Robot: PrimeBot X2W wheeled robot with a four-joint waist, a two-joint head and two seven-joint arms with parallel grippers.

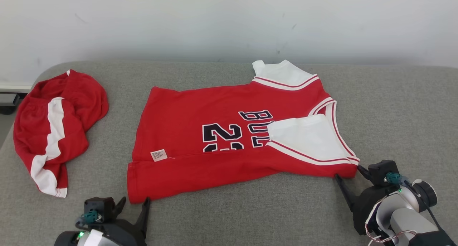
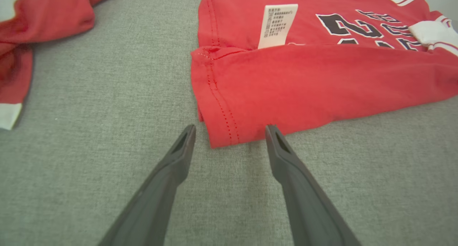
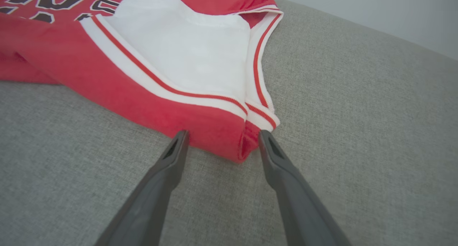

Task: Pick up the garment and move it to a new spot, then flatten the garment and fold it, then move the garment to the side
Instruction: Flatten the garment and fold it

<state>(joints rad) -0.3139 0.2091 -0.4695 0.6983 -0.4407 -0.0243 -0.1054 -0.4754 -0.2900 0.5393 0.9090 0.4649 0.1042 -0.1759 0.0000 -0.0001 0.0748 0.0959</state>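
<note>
We've got the red jersey [image 1: 214, 110] lying sideways near the middle of the grey cushion [image 1: 393, 113], hem toward our left, neck toward our right. Its near long edge is doubled over, so a care label [image 1: 159, 155] and the white lining [image 1: 304, 135] at the armhole show. Our read: first fold made, more folding to do, not yet moved aside.

The left hand [image 1: 133, 205] sits at the near hem corner w/ fingers spread wide. In the left wrist view that corner lies right between the tips, nothing gripped. The right hand [image 1: 347, 172] is at the near shoulder corner, equally wide, tips either side of the red-and-white trim, holding nothing.

Further out: crumpled red shorts [image 1: 53, 131] well apart on the left, pale wall [image 1: 214, 20] behind.

What could go wrong, as we judge it:
- Pinching only the top layer at either corner, so the doubled edge peels open on the lift.
- Tips digging into the cushion cover, b/c they sit so low against it.
- One hand closing or rising ahead of the other, which would skew the cloth.
- The loose white lining flopping out, esp. on the right side where the layers are thick and uneven.
</note>
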